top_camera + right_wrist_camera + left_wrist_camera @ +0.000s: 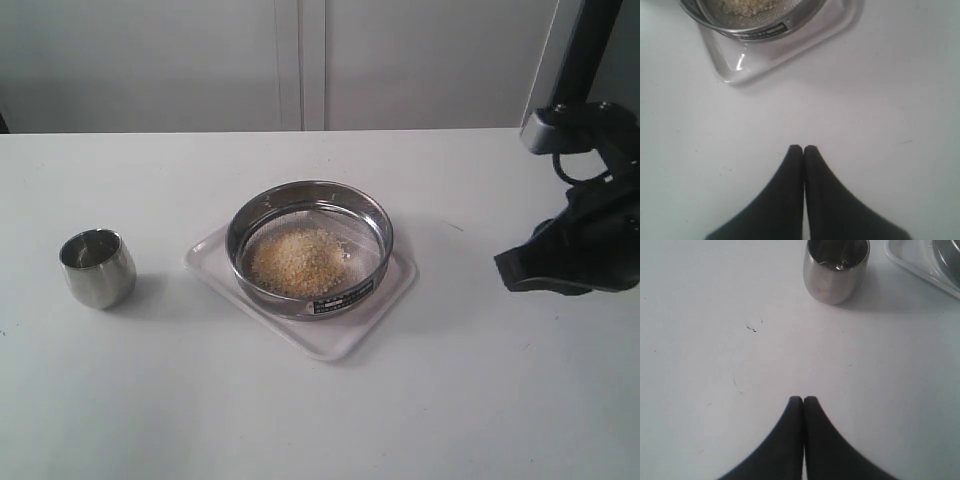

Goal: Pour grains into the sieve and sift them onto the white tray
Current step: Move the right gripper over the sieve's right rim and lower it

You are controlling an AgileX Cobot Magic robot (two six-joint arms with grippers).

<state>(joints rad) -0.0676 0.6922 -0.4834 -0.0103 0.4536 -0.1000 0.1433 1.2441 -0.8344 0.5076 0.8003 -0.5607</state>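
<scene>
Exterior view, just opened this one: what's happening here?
Nothing is being handled. The grains sit in a pile in the sieve, which rests on the white tray. The steel cup stands upright on the table, apart from the tray. Both hands are shut and empty: the left hand faces the cup, the right hand the tray.

A white worktop [300, 420] carries the white tray [335, 338], set at an angle near the middle, and the sieve [268, 290] stands inside it with a small dark label on the near side of its steel wall. A low heap of pale yellowish grains [298, 262] lies on the mesh, toward the left and near part of the ring. A small steel cup [97, 268] stands upright well to the left, and the right arm's black end effector [510, 270] hangs at the right edge, apart from the tray.
</scene>
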